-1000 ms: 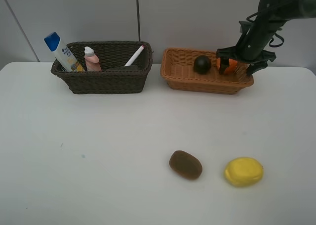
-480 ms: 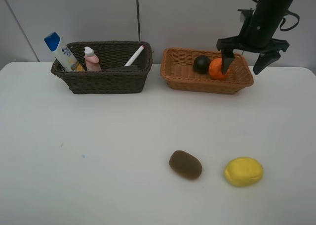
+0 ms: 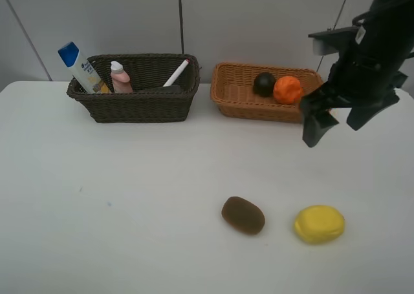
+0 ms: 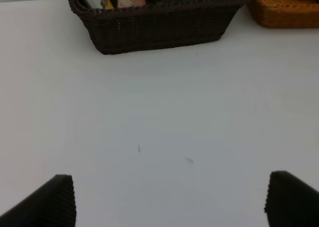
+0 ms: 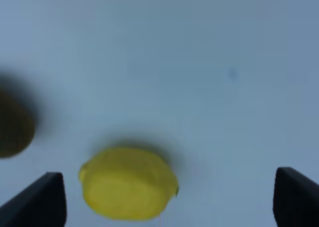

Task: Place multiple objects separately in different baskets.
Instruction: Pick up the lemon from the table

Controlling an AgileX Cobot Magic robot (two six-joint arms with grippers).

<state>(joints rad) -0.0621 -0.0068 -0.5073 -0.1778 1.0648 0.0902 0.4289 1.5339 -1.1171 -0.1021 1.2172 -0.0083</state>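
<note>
The dark brown basket (image 3: 139, 106) holds the shampoo bottle (image 3: 81, 68), the pink bottle (image 3: 119, 77) and the white marker (image 3: 176, 73). In the orange-tan basket (image 3: 249, 106) lie the mangosteen (image 3: 264, 84) and the orange (image 3: 288, 90). The kiwi (image 3: 243, 215) and the lemon (image 3: 319, 224) rest on the table near its front. My right gripper (image 3: 336, 126) hangs open and empty in front of the tan basket, above the lemon (image 5: 128, 183). My left gripper (image 4: 172, 207) is open and empty, facing the dark basket (image 4: 159, 30) from a distance.
The white table (image 3: 129, 190) ends at a grey wall behind the baskets. The kiwi (image 5: 12, 127) shows blurred at the edge of the right wrist view. A corner of the tan basket (image 4: 284, 15) appears in the left wrist view.
My right gripper let go of the orange in the tan basket, rose, then swung forward and down toward the lemon. The orange now rests beside the mangosteen.
</note>
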